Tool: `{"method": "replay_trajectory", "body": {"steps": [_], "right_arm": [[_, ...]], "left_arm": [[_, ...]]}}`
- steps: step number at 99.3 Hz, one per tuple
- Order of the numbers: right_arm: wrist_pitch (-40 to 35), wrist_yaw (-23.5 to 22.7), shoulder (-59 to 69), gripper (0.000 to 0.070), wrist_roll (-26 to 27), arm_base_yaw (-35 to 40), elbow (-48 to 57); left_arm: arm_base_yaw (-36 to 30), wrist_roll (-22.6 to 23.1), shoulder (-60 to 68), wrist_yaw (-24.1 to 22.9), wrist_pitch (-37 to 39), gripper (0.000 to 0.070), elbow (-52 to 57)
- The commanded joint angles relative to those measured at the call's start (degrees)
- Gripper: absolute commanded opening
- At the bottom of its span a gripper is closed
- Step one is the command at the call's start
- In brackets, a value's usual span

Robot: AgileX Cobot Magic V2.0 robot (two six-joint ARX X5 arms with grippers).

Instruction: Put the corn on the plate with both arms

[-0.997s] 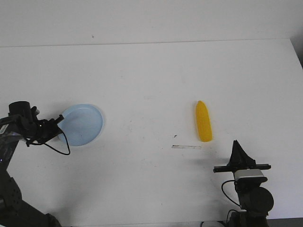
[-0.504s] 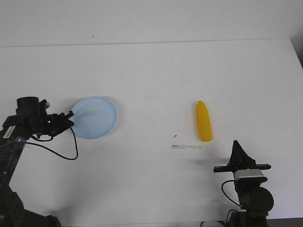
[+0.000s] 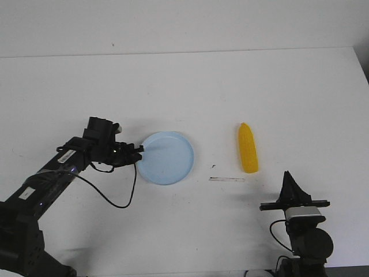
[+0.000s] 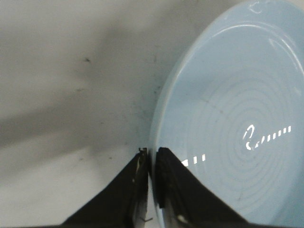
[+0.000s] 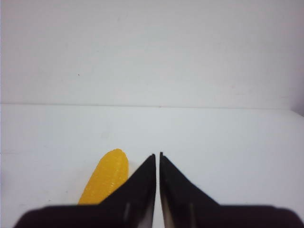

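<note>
One plate (image 3: pixel 168 157) and one corn (image 3: pixel 248 148) lie apart on the surface (image 3: pixel 230 86); the plate holds nothing. The left end effector (image 3: pixel 138 153) pinches the plate's rim; the right end effector (image 3: pixel 288 180), near the corn, is closed with nothing in it.

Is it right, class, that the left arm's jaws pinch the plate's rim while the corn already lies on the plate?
Not quite. The front view shows the corn on the table, apart from the plate. The left gripper does pinch its rim.

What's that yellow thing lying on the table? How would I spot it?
Look at the white table, right of its middle. Past the round pale-blue plate held at its rim by the left pincer lies the corn, a bumpy toy cob pointing away from the robot. It is the only bright yellow thing there.
</note>
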Motion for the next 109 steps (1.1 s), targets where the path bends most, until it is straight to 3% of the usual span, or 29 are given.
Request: {"method": "replay_trajectory", "body": {"steps": [1, 11, 23, 37, 60, 67, 71, 84, 93, 109], "right_arm": [[0.5, 0.0, 0.0, 0.0011, -0.2, 0.1, -0.1], [0.5, 0.0, 0.0, 0.0011, -0.2, 0.1, -0.2], [0.5, 0.0, 0.0, 0.0011, -0.2, 0.1, -0.2], [0.5, 0.0, 0.0, 0.0011, -0.2, 0.1, -0.2], [0.5, 0.0, 0.0, 0.0011, -0.2, 0.1, -0.2], [0.5, 0.0, 0.0, 0.0011, -0.2, 0.1, -0.2], [0.5, 0.0, 0.0, 0.0011, -0.2, 0.1, -0.2], [0.5, 0.0, 0.0, 0.0011, -0.2, 0.1, -0.2], [0.5, 0.0, 0.0, 0.0011, -0.2, 0.1, -0.2], [0.5, 0.0, 0.0, 0.0011, -0.2, 0.1, -0.1]], "left_arm": [[-1.4, -2.6, 1.7, -1.1, 1.2, 0.0001, 0.9], [-3.0, -2.8, 2.6, -4.2, 1.9, 0.0001, 0.9], [-3.7, -2.8, 2.6, -4.2, 1.8, 0.0018, 0.9], [-3.8, -2.3, 1.8, -4.2, 1.8, 0.0222, 0.9], [-2.2, -0.7, -8.5, -6.2, 3.7, 0.0184, 0.7], [-1.6, 1.4, -11.1, -9.6, 5.2, 0.0093, 0.0], [-1.3, 3.5, -13.3, -12.8, 6.2, 0.0, -0.8], [-1.0, 10.1, -19.8, -20.0, 12.8, 0.0001, -5.2], [0.1, 13.2, -24.6, -20.3, 20.2, 0.0001, -10.1], [2.3, 14.9, -33.2, -20.6, 33.5, 0.0001, -21.0]]}}
